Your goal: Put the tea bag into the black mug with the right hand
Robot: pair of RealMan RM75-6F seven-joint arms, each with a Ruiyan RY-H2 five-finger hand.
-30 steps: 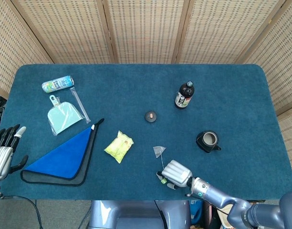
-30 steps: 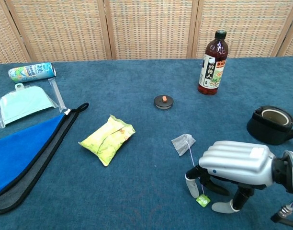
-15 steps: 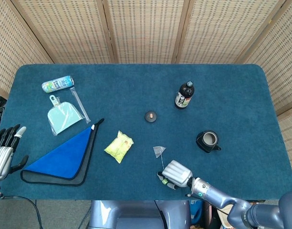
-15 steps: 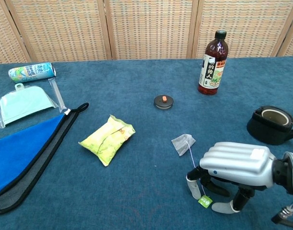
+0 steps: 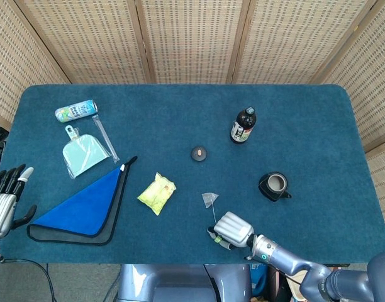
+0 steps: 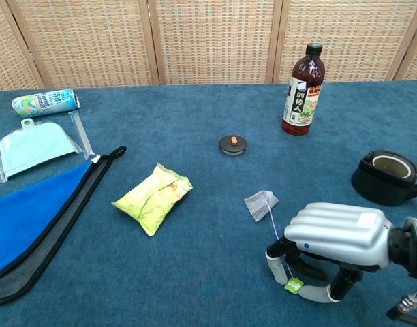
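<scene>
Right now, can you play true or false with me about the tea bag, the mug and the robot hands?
1. The tea bag is already inside the black mug. False: it lies on the blue table, apart from the mug.
2. The right robot hand has its fingertips at the green tag on the tea bag's string. True.
3. The brown bottle is lying on its side. False: it stands upright.
4. The left robot hand holds the blue cloth. False: it is over the table's left edge, holding nothing.
5. The yellow-green packet lies left of the tea bag in the chest view. True.
</scene>
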